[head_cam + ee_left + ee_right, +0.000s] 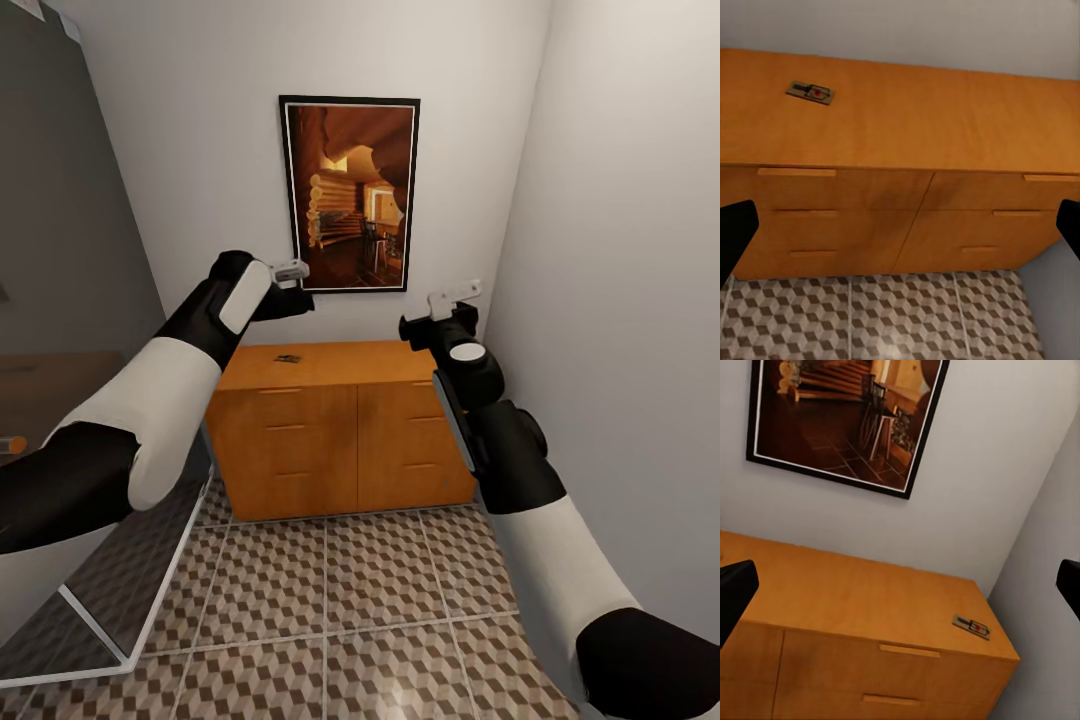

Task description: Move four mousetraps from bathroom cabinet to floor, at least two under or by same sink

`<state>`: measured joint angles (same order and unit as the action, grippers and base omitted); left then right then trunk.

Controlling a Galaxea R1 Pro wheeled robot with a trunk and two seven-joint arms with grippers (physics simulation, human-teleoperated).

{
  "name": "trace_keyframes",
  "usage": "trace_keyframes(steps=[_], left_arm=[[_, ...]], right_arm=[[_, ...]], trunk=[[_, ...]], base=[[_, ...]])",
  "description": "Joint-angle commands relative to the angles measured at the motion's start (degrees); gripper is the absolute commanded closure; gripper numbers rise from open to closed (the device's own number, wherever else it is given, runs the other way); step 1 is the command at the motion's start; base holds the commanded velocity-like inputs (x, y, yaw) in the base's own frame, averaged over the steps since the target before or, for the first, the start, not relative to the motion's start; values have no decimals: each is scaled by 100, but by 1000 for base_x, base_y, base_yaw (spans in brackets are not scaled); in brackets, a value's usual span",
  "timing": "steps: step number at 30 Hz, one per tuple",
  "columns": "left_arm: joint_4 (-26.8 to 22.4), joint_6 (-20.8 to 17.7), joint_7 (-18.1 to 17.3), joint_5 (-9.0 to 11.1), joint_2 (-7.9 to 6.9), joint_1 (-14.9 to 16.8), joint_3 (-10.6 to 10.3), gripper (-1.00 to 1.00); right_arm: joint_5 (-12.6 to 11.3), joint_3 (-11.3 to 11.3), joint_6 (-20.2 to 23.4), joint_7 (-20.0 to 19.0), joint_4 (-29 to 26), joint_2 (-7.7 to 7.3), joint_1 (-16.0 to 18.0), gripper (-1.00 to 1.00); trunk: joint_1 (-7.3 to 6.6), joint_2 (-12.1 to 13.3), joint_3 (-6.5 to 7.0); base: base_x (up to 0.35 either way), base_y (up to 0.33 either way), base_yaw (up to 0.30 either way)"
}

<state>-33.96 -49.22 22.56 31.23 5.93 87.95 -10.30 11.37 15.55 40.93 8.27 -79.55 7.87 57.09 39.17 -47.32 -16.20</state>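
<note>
While both pincers point(292, 270) point(455, 296) hang wide open & empty, 2 mousetraps lie atop cabinet point(340, 440).

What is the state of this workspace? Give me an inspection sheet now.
Surface: orange-brown cabinet with a flat top, drawers shut, against the back wall.
Job's things: one mousetrap on the left part of the cabinet top; a second mousetrap near its right end. Others not seen.
Clutter: nothing seen.
Grippers: left gripper and right gripper raised above the cabinet, both open and empty.
Cables: nothing seen.
Surroundings: cube-patterned bathroom floor; framed picture on the wall above.
</note>
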Motion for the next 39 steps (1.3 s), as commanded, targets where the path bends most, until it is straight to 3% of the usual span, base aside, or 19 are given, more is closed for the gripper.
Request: trace_keyframes(steps=[1,16,39], left_arm=[[-5,-4,52,62,-5,3,-24,-100],[-425,7,21,104,-4,-99,-32,-100],[-408,-1,9,111,8,-278,-42,-100]], right_arm=[[10,8,23,19,12,-1,4,-100],[-36,-15,-69,17,113,-31,-13,-100],[-47,-25,-76,-1,182,-40,-43,-100]], trunk=[[1,-6,-8],[1,-6,-8],[1,-6,-8]], base=[[0,0,0],[0,0,0],[4,0,0]])
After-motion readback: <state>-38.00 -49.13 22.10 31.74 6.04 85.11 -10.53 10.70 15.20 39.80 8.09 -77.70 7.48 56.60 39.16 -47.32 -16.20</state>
